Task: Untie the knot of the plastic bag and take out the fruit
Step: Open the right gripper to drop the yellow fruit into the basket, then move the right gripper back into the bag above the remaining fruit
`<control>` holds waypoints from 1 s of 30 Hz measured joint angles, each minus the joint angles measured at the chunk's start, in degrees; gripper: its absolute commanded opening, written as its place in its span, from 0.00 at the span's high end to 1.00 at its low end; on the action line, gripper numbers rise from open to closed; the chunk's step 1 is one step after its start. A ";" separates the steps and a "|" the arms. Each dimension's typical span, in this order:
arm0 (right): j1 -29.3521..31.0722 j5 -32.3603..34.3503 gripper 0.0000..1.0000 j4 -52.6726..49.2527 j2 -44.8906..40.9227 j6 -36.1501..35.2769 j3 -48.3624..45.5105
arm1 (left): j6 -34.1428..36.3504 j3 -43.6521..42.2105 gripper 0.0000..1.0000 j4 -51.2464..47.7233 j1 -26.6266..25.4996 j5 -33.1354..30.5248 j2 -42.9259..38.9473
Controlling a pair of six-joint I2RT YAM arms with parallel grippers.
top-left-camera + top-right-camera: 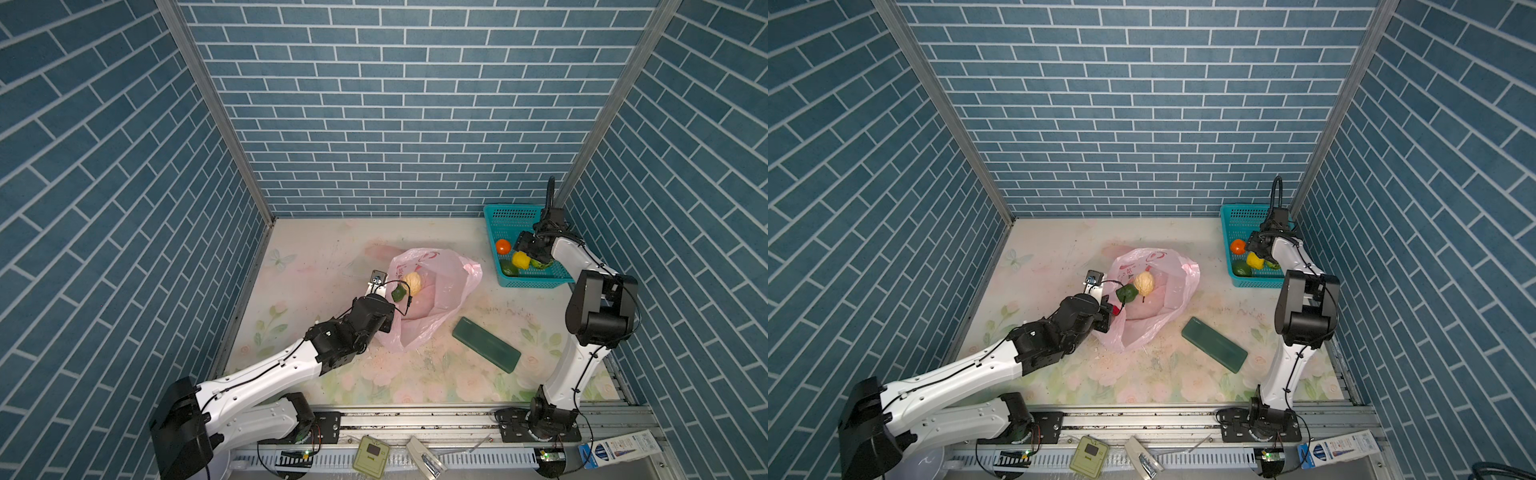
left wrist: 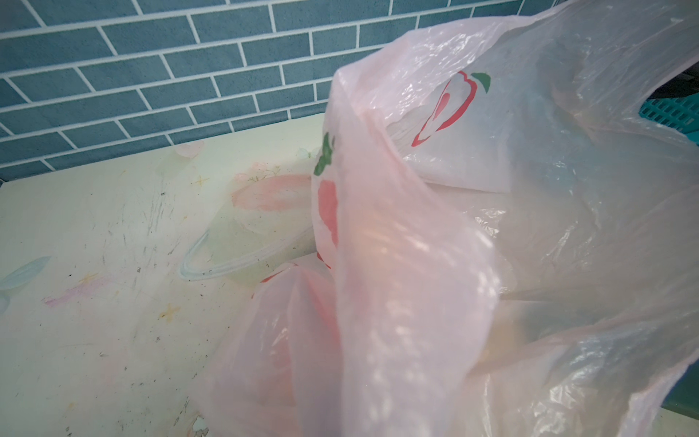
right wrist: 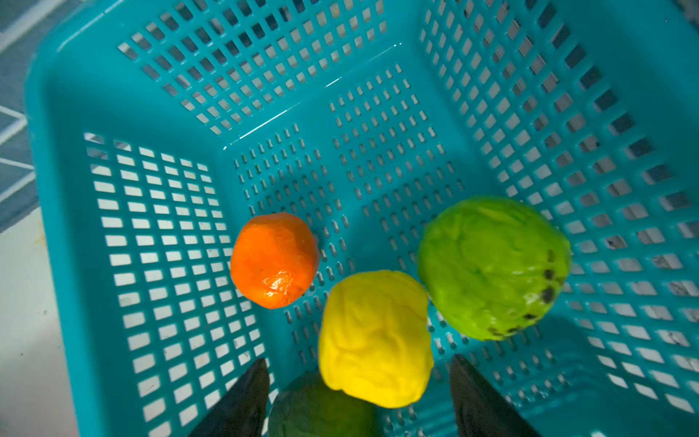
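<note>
Counter: floral mat, scuffed, carrying everything below.

Bag: lies mid-counter, mouth gaping toward the left arm. No knot shows, so it is judged undone. The film is thin, crinkly and limp. It will weigh next to nothing, slide on the mat and collapse unless the rim is held up. The rim or a handle loop is the sound place to take it.

Basket: teal, perforated, at the far right corner, well apart from the bag.

Block: flat, dark green, on the counter between bag and right arm, touching neither.

Fruit: four lie in the basket, bright green, yellow, orange and dark green. A cream one and a second dark green one sit at the bag's mouth, with a peach shape deeper inside. All are judged light, rounded and prone to roll, and best taken across the widest part.

Left tool: at the bag's near rim, fingers hidden under the wrist, closed. Plastic rises close before its wrist camera, so it is judged to pinch the rim. The contact itself is not visible.

Right tool: inside the basket, jaws wide. The yellow fruit lies between the fingers with a gap on each side. It holds nothing.
</note>
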 measured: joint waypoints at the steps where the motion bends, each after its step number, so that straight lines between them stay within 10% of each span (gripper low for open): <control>1: 0.02 0.26 0.21 -0.24 -0.09 -0.13 0.00 | 0.00 0.00 1.00 -0.17 0.00 0.02 -0.22; 30: 22.60 -4.24 0.10 -19.52 -22.01 -0.92 8.61 | 1.60 0.00 1.00 -0.76 0.00 1.16 -1.01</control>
